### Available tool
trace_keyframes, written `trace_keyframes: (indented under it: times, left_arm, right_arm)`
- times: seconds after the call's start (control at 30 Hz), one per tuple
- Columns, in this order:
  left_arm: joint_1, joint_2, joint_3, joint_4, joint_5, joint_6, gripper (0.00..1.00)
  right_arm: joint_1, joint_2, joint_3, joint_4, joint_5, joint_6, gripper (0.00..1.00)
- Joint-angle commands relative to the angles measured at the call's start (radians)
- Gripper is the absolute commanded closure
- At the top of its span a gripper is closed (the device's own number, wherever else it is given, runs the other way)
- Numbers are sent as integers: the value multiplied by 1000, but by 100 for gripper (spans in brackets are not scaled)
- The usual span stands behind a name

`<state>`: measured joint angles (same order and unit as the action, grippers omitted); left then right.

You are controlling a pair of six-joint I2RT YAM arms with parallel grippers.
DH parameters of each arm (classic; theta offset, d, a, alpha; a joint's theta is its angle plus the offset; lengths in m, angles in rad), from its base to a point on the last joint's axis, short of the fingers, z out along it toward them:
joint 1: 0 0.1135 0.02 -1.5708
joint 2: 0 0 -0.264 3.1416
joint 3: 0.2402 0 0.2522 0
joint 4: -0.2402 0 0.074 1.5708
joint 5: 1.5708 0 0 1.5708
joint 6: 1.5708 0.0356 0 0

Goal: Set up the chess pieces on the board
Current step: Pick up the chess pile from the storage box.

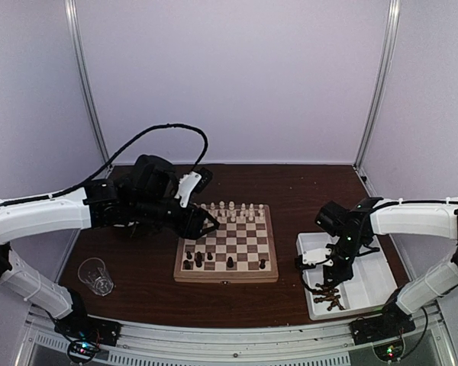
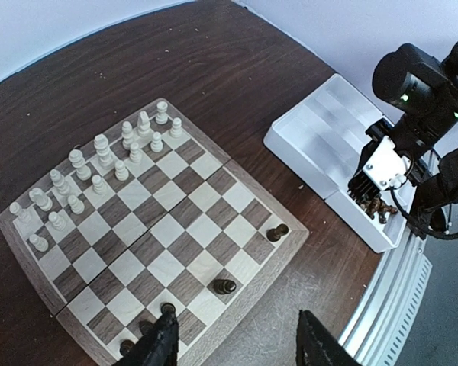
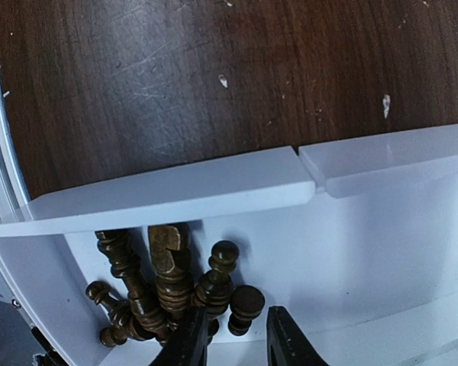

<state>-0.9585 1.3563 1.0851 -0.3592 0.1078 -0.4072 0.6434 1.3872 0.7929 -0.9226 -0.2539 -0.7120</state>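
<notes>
Black, my left pincer [image 2: 237, 335] hangs open and empty over the board's [image 1: 225, 277] left end; cream men [image 1: 233, 207] fill its upper rows, few dark men [image 1: 198, 260] stand below. Rightward, my right pincer [image 3: 237, 332] gapes, holding nothing, over the tray's [image 1: 370, 278] unplaced dark heap [image 3: 164, 282].

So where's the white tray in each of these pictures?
Top external: the white tray sits right of the board.
Left wrist: tray at upper right, beyond the board.
Right wrist: tray fills the lower half, close up.
Shared landmark: the dark pieces heaped in one corner.
</notes>
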Motion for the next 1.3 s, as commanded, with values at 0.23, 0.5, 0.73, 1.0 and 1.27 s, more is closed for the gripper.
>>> trace_keyframes:
  times: [0.23, 0.5, 0.73, 1.0, 1.27]
  left_arm:
    - [-3, -34, -14, 38, -49, -17, 48]
    - [-3, -44, -17, 35, -62, -26, 48]
    - [-3, -31, -15, 50, -62, -41, 48]
    - [-3, -1, 6, 82, -39, -61, 48]
    - [-2, 22, 16, 87, -25, -69, 48]
  right_arm:
    - [1, 77, -19, -5, -3, -42, 67]
    - [1, 114, -55, 104, 110, -37, 67]
    - [-1, 121, -50, 141, 138, -12, 71]
    - [-56, 85, -26, 206, 208, 28, 78]
    - [-96, -19, -5, 149, 90, 32, 74]
